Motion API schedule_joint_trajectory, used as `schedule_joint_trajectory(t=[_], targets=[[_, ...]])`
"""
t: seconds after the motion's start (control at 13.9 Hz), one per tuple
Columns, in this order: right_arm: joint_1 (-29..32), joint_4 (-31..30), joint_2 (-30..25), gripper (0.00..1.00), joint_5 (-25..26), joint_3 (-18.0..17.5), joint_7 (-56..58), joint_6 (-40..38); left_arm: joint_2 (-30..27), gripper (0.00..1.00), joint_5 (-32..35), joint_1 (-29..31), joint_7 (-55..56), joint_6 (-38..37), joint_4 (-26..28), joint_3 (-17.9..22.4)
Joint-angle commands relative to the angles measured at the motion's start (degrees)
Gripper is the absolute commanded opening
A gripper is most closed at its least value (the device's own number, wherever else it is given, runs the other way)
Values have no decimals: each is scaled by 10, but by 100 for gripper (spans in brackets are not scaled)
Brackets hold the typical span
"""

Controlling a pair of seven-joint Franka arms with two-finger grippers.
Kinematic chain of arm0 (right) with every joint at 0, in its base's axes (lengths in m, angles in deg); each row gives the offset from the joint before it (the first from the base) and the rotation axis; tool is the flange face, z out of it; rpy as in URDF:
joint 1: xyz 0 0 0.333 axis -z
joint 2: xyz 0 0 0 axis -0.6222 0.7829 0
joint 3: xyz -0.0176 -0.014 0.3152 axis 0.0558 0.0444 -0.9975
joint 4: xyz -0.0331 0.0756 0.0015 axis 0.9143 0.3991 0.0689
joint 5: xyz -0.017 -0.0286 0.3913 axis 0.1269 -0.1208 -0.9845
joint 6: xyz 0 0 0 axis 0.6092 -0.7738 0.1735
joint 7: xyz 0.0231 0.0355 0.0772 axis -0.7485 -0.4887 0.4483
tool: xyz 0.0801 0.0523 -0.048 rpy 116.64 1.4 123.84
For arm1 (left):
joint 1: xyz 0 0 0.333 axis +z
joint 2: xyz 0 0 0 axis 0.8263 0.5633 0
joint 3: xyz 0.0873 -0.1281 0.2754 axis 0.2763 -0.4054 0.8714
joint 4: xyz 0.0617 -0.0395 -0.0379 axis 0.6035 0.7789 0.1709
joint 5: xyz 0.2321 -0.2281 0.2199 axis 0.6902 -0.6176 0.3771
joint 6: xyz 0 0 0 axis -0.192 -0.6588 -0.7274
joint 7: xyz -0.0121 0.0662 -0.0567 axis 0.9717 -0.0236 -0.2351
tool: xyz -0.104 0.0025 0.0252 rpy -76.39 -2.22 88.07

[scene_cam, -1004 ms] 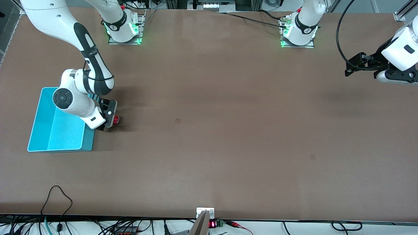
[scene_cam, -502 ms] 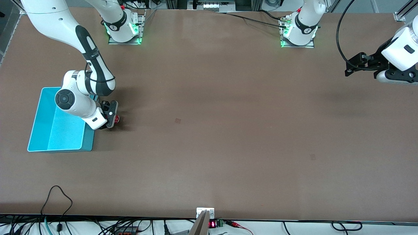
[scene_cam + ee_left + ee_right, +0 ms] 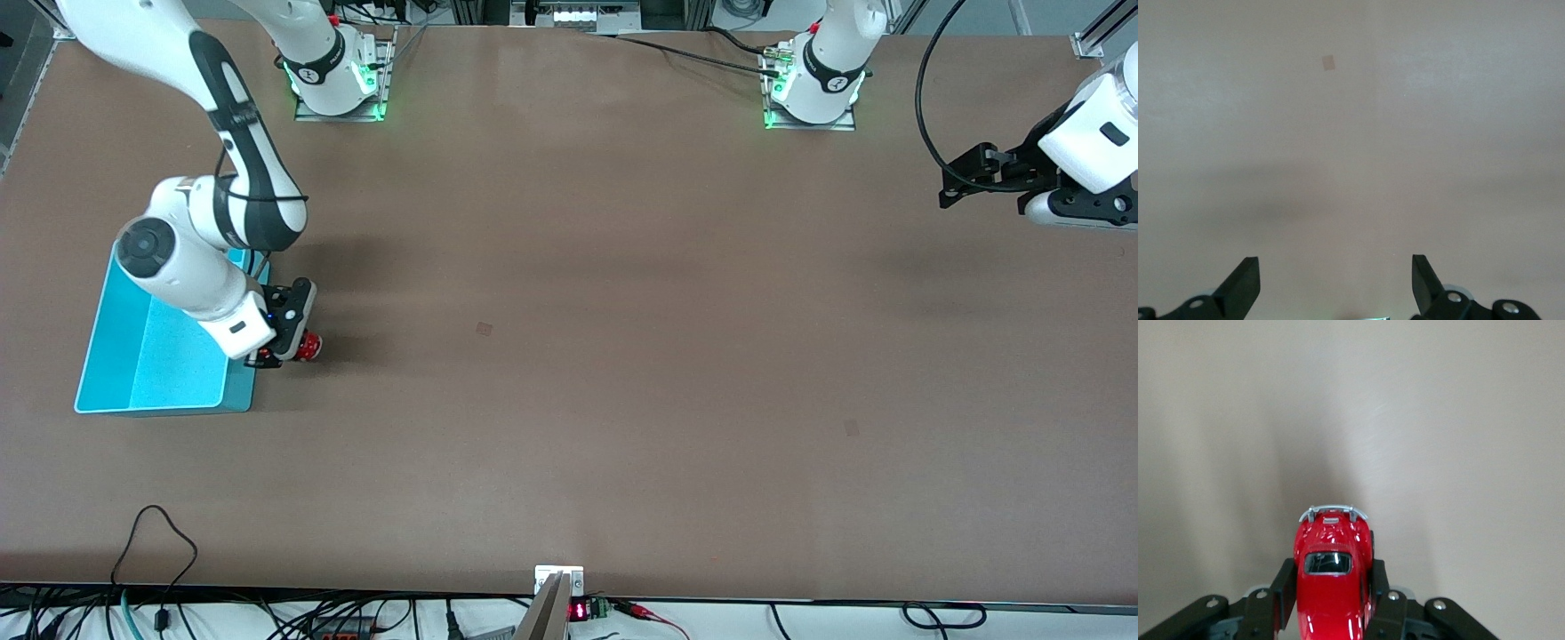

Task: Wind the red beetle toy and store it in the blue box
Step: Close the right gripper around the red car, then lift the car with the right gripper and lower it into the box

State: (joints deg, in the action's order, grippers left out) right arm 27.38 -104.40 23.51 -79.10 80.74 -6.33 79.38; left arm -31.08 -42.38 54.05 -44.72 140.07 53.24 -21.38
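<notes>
Right tool (image 3: 286, 348) is clamped on the red beetle toy (image 3: 308, 347), fingers on its flanks, long axis running straight out between them. Toy sits just beside the blue box (image 3: 107, 356), at the wall facing the left arm's end of the surface (image 3: 622, 356). Storing likely needs a short lift over that wall. Left tool (image 3: 1336, 283) waits, spread wide, holding nothing, well apart from the box.

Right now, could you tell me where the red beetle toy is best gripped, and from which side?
Across its flanks, from above. The red beetle toy is narrow with long, fairly flat sides, whereas its roof and ends are rounded and would probably slip. The right gripper already clamps it this way beside the blue box; the left gripper waits open.
</notes>
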Motion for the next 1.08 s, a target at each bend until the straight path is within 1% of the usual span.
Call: schedule_joint_trajectory(t=[0.0,0.14,0.22,0.36,0.5,0.57,0.65,0.79,0.86,1.0], targets=[[3,5,-25,25,-10,-5,-112,-6,9,100,-6,2,-4,-7,-19,-1],[17,4,-36,25,-14,-3,-235,-14,9,100,-6,2,-4,-7,-19,-1],[38,4,-38,25,-14,-2,-289,-14,9,100,-6,2,-4,-7,-19,-1],[76,4,-36,25,-14,-2,-339,-14,9,100,-6,2,-4,-7,-18,-1],[98,4,-38,25,-14,-2,-396,-14,9,100,-6,2,-4,-7,-19,-1],[112,5,-38,24,-15,-1,-439,-14,9,100,-6,2,-4,-7,-19,-1],[129,4,-38,16,-15,-1,-472,-16,9,100,-6,2,-4,-7,-19,-1],[168,4,-32,12,-19,-1,-481,-34,9,100,-6,1,-4,-7,-19,-2],[182,2,-28,11,-19,-2,-481,-34,9,100,-6,1,-4,-7,-19,-1],[210,-2,-16,7,-19,-2,-483,-40,9,100,-6,1,-4,-7,-19,-1]])
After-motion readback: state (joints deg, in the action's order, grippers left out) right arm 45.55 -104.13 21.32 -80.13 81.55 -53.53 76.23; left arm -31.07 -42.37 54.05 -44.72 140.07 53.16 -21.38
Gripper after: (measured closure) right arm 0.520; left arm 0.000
